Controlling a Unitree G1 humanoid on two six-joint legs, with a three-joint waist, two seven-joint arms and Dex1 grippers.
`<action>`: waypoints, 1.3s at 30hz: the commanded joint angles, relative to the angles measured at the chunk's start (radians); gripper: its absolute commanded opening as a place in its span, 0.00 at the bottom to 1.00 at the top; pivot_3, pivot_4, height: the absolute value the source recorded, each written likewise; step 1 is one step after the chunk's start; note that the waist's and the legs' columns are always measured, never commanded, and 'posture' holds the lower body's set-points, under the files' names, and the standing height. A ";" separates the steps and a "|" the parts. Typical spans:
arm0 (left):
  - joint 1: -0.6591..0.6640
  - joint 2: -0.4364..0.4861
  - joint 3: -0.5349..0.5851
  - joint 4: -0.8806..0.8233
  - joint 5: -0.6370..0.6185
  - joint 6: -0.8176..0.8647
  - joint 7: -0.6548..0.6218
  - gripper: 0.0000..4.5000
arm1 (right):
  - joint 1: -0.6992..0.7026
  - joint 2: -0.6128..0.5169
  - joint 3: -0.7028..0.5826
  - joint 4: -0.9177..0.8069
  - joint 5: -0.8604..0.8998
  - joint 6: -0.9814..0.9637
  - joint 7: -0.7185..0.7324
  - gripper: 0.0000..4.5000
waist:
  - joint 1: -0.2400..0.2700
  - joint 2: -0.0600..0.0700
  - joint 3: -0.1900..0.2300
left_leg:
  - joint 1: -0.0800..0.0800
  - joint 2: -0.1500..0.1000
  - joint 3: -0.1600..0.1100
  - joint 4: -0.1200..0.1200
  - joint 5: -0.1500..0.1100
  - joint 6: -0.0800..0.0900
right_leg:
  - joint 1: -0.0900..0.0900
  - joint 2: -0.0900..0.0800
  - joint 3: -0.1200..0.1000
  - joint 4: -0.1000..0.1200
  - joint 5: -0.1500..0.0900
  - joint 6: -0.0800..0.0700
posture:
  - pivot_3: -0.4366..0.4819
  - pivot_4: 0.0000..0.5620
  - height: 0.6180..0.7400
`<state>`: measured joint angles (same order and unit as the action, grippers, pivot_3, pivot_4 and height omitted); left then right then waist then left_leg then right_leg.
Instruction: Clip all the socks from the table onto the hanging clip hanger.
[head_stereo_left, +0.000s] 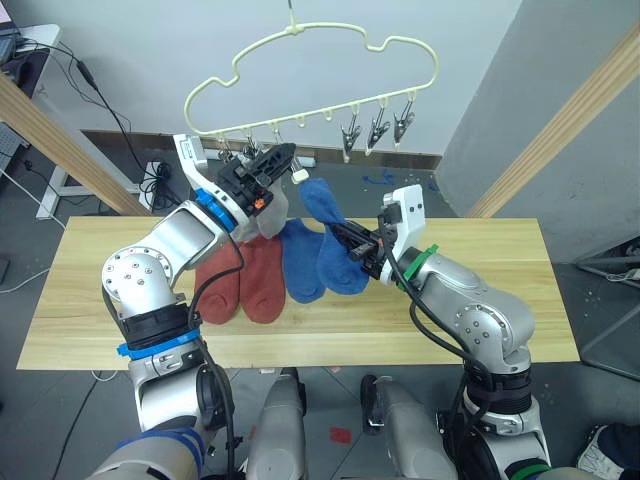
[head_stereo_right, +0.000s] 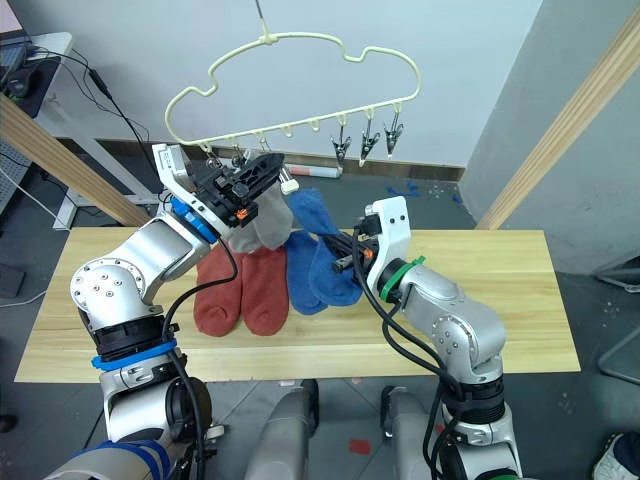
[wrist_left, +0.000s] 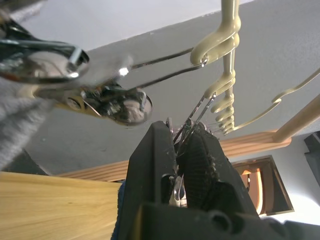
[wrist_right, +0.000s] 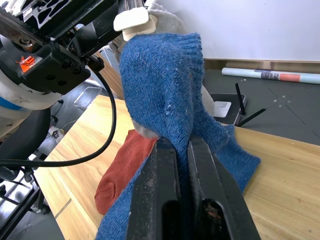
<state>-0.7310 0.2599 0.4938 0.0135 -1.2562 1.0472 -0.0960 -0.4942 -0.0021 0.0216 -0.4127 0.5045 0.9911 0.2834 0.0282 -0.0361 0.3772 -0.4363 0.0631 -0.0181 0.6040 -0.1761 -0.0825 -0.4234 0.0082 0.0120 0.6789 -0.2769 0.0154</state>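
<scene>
The pale-yellow clip hanger (head_stereo_left: 296, 32) hangs above the table (head_stereo_left: 480, 300). My left gripper (head_stereo_left: 285, 155) is raised to its bar and shut on one metal clip (wrist_left: 182, 142). A light grey sock (head_stereo_right: 265, 222) hangs just behind that gripper, held by a neighbouring clip (wrist_left: 75, 75). My right gripper (head_stereo_left: 340, 232) is shut on a blue sock (head_stereo_left: 322, 200), and the sock's cuff is lifted close to the left fingers. On the table lie a second blue sock (head_stereo_left: 300, 265) and two rust-red socks (head_stereo_left: 262, 280), side by side.
Three free clips (head_stereo_left: 378, 128) hang at the hanger's right end. Slanted wooden poles (head_stereo_left: 560, 120) stand at both sides behind the table. Cables and a power strip (head_stereo_left: 160, 175) lie on the floor at the back left.
</scene>
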 joint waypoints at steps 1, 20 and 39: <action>0.018 0.013 -0.015 -0.018 0.006 -0.025 0.003 0.06 | -0.015 -0.004 -0.004 -0.063 0.046 0.009 0.000 0.01 | 0.000 0.000 0.000 | 0.000 0.000 0.000 0.000 0.000 0.000 | 0.000 0.000 0.000 0.000 0.000 0.000 | 0.65 0.70 1.00; 0.019 0.030 -0.029 0.000 -0.048 -0.060 0.034 0.06 | -0.032 -0.008 0.028 -0.059 0.051 -0.022 -0.013 0.00 | 0.000 0.000 0.000 | 0.000 0.000 0.001 -0.001 0.000 0.000 | -0.001 0.000 0.001 0.000 0.000 0.000 | 0.65 0.70 1.00; 0.009 0.029 -0.020 0.006 -0.100 -0.086 0.063 0.06 | -0.019 -0.002 0.048 -0.051 0.053 -0.026 -0.016 0.00 | 0.000 0.000 0.000 | 0.000 0.000 0.001 -0.002 0.000 0.000 | -0.001 0.000 0.001 -0.001 0.000 0.000 | 0.66 0.70 1.00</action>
<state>-0.7205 0.2836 0.4631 0.0273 -1.3341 0.9704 -0.0418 -0.5208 -0.0100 0.0625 -0.4301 0.5323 0.9854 0.2591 0.0287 -0.0361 0.3772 -0.4366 0.0636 -0.0169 0.6016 -0.1760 -0.0826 -0.4249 0.0081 0.0129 0.6778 -0.2772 0.0157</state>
